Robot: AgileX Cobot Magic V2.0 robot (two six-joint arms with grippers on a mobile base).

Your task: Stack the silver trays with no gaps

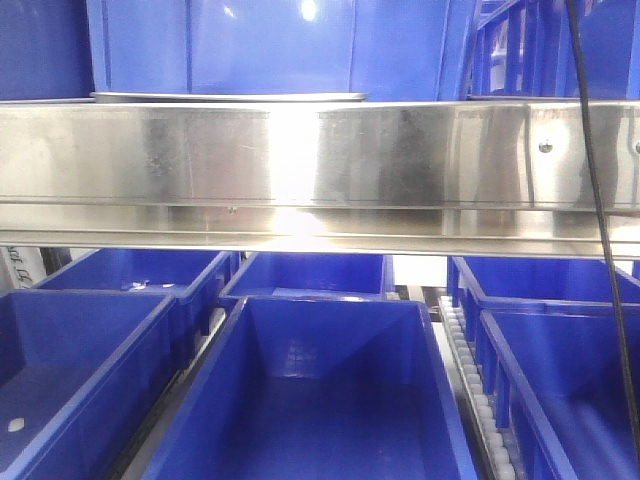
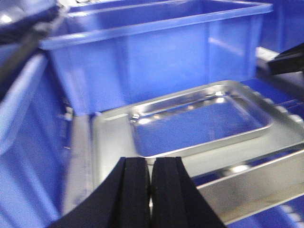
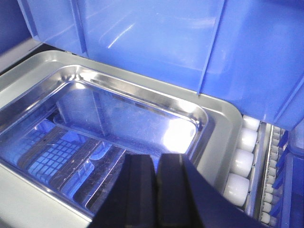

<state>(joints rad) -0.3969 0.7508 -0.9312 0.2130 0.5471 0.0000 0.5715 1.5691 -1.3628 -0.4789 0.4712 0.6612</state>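
A silver tray [image 2: 199, 118] is seen lying flat behind the shelf rail [image 1: 320, 160], just in front of a blue bin [image 2: 156, 42]. The left gripper [image 2: 151, 190] is held above the rail with its pads pressed together, grasping nothing. The right gripper [image 3: 154, 190] is likewise clenched and empty over the tray's near rim; white rollers [image 3: 240, 161] are seen beside the tray

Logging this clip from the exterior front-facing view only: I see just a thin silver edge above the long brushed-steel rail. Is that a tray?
Observer: Yes, a shallow shiny stainless-steel tray; the right wrist view looks down into it, and nothing lies in it.
Operator: Where are the end effectors?
Observer: The left end effector is shut on nothing, just short of the tray's near edge.
Operator: And the right?
Observer: The right end effector is shut too, over the tray's near rim, with white rollers beside the tray.
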